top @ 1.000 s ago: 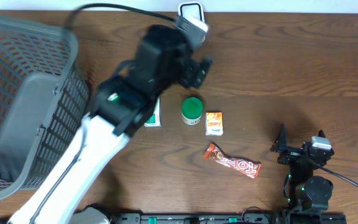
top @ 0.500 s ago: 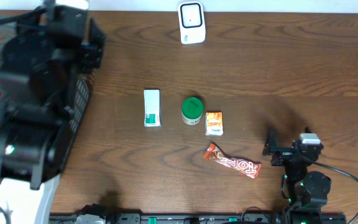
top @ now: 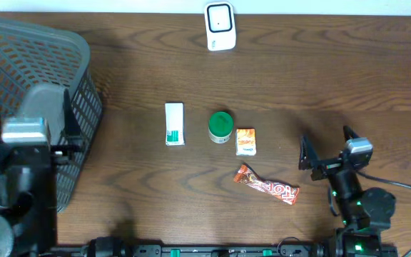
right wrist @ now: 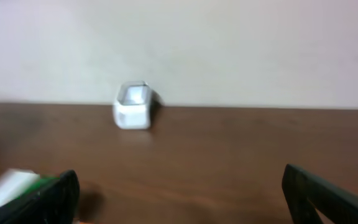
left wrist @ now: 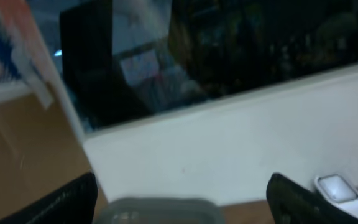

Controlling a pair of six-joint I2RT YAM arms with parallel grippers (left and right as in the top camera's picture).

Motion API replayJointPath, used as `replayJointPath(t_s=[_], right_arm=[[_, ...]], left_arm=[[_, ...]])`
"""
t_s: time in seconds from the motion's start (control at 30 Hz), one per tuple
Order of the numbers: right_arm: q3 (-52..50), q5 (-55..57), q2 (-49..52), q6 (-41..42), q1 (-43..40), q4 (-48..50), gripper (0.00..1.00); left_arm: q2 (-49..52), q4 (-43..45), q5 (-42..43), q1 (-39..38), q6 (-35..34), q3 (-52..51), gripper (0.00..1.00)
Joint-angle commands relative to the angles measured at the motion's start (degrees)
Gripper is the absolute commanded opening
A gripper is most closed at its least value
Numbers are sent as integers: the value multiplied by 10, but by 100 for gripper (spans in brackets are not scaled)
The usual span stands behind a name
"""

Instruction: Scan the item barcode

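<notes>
Left arm has swung off the far side of the table [top: 348,71] and now sits at the near left corner, over the grey basket [top: 45,39]. Right arm has turned a little at the near right. Left gripper [left wrist: 182,186] has its fingers wide apart with nothing between them. That wrist view is blurred, and the grey edge below is probably the basket rim. Right gripper [top: 325,143] is also spread fully and empty, pointing toward the far edge. The white scanner [top: 220,26] stands upright at the far edge, mid-table. Items have not shifted: a white-and-green box [top: 174,123], a green-lidded jar [top: 220,126] and a small orange packet [top: 245,141] lie in a row at mid-table. A red candy bar [top: 266,185] lies nearer, just left of the right gripper, not touching it.
</notes>
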Motion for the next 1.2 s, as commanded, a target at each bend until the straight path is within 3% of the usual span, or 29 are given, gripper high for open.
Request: replayJointPath(t_s=[0.0,0.13,0.3,0.47,0.57,0.67,0.77,0.87,0.97,1.17], right_arm=[[67,-80,24,54,7,-36,99],[163,-88,63,29,7,-219,99],[267,-41,103,-1,7,-406,99],[339,-13,122,-3,7,-548,99],[341,-21,121,1,7,-573,99],[341,-129,121,26,7,-566,99],[341,-207,121,66,7,-559,99],[341,-240,121,81,7,-579,99],[331,-194,121,80,7,-613,95],[265,-147,121,146,6,-640,99]], left_arm=[[-46,35,40,26,-17,-81,87],[-77,106,44,10,-60,-101,87],[-64,217,36,8,-61,-102,87],[-63,222,32,8,-65,-102,87],[-64,213,31,8,-132,-102,87],[-64,183,32,8,-214,-102,87],[-64,104,37,8,-246,-103,87],[-64,28,38,8,-245,-108,87],[-64,-31,38,8,-237,-111,87],[-64,-42,38,8,-161,-167,88]])
